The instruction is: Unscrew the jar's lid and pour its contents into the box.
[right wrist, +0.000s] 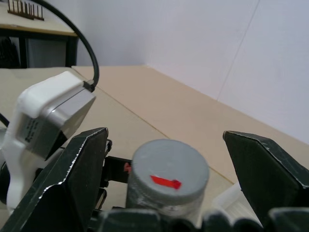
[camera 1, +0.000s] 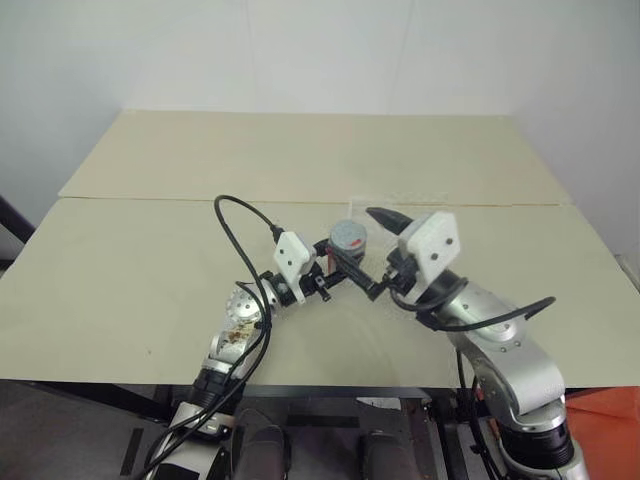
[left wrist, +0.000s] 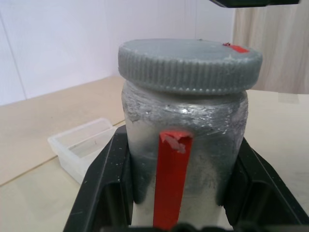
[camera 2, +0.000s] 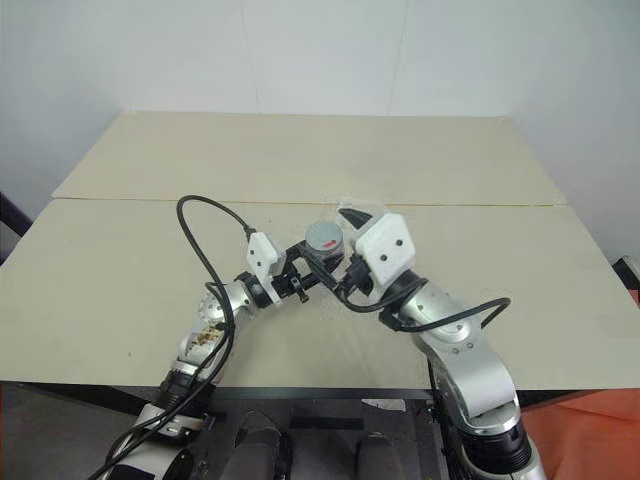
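Over the table, toward its middle, my left pincer is clamping the jar; the empty box is waiting beyond. My right pincer is gaping around the lid, still screwed on: unscrewing and pouring are pending.

A pale beige table fills the middle of the frame, with a seam running across it from left to right in the upper half. Behind it, a plain white wall spans the top. An orange-red patch of floor shows at lower right.
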Motion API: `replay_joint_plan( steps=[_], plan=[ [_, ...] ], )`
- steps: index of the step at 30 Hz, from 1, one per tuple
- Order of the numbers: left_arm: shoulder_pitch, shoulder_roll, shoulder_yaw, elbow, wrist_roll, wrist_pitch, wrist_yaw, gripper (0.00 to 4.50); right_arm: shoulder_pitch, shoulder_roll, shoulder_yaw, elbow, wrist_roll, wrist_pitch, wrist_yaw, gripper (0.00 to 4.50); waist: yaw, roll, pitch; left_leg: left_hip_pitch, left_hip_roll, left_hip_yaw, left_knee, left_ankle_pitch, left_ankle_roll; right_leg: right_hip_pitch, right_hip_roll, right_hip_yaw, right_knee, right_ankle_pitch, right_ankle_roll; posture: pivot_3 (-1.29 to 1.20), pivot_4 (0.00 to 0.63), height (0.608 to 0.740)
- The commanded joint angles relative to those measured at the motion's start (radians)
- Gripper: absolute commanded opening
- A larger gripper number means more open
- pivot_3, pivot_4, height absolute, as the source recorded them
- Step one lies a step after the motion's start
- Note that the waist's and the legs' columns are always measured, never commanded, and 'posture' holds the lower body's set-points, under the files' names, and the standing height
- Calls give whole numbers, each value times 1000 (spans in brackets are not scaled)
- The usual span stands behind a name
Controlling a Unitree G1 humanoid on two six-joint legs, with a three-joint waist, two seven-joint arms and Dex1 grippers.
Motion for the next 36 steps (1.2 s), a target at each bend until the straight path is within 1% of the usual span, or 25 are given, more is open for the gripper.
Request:
replay_joint_plan(
  steps=[1,6,11,21,24,27,28,34,36],
  plan=[
    [-21,-6,3,-6,6,-37,3,1951,-10,14,28,-18,-47,-14,-30,4463,-2,0,0,0,0,0,0,0,0,0,0,0,0,0,0,0,150,740],
    [-16,-6,-1,-8,13,-49,7,1951,-32,72,68,35,-119,-24,-95,4463,-6,0,0,0,0,0,0,0,0,0,0,0,0,0,0,0,150,740],
    [-20,-10,4,-9,19,-46,18,1951,-41,87,81,80,-155,-47,-91,4463,-10,0,0,0,0,0,0,0,0,0,0,0,0,0,0,0,150,740],
    [-19,-6,8,-7,30,-48,20,1951,-66,129,69,126,-163,-49,-90,4463,-11,0,0,0,0,0,0,0,0,0,0,0,0,0,0,0,150,740],
    [-22,-6,7,-2,34,-51,22,1951,-65,131,70,129,-164,-44,-87,3888,-11,0,0,0,0,0,0,0,0,0,0,0,0,0,0,0,150,740],
    [-22,-7,6,-2,35,-51,21,1951,-60,128,73,132,-169,-45,-84,2939,-11,0,0,0,0,0,0,0,0,0,0,0,0,0,0,0,150,740],
    [-22,-7,6,-1,35,-51,20,1951,-59,128,73,132,-170,-45,-83,2741,-11,0,0,0,0,0,0,0,0,0,0,0,0,0,0,0,150,740],
    [-20,-4,0,2,35,-53,10,1951,-56,118,71,129,-171,-45,-72,2742,-11,0,0,0,0,0,0,0,0,0,0,0,0,0,0,0,150,740],
    [-16,1,-2,-7,29,-48,-2,1951,-53,92,64,131,-153,-61,-31,2742,-11,0,0,0,0,0,0,0,0,0,0,0,0,0,0,0,150,740]
  ],
)
